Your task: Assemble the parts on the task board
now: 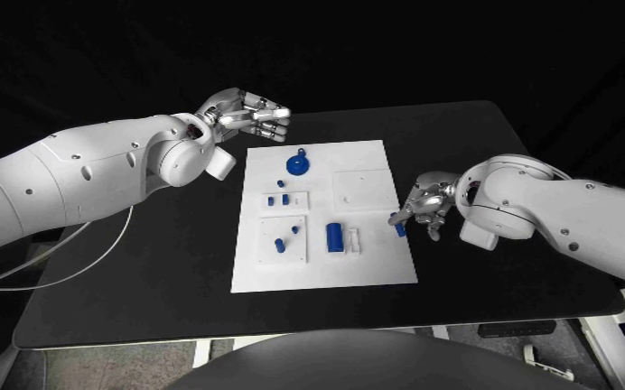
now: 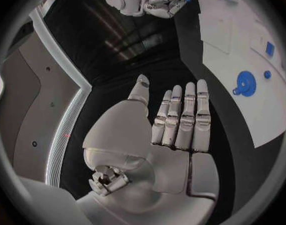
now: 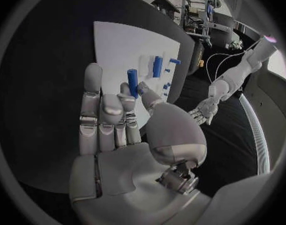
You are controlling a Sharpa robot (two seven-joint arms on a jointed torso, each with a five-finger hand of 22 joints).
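Right hand (image 1: 424,207) at board's (image 1: 377,268) right edge, pinching small blue peg (image 3: 132,82) at fingertips. Left hand (image 1: 244,115) off board's far-left corner, fingers spread, holding nothing.

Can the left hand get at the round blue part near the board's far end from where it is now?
Probably yes. The left hand hangs open and empty just off the task board's far corner, and the round blue part lies uncovered nearby. The right hand, pinching a small blue piece, sits at the opposite edge.

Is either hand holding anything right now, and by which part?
The right hand pinches a small blue peg by its upper end. The left hand holds nothing.
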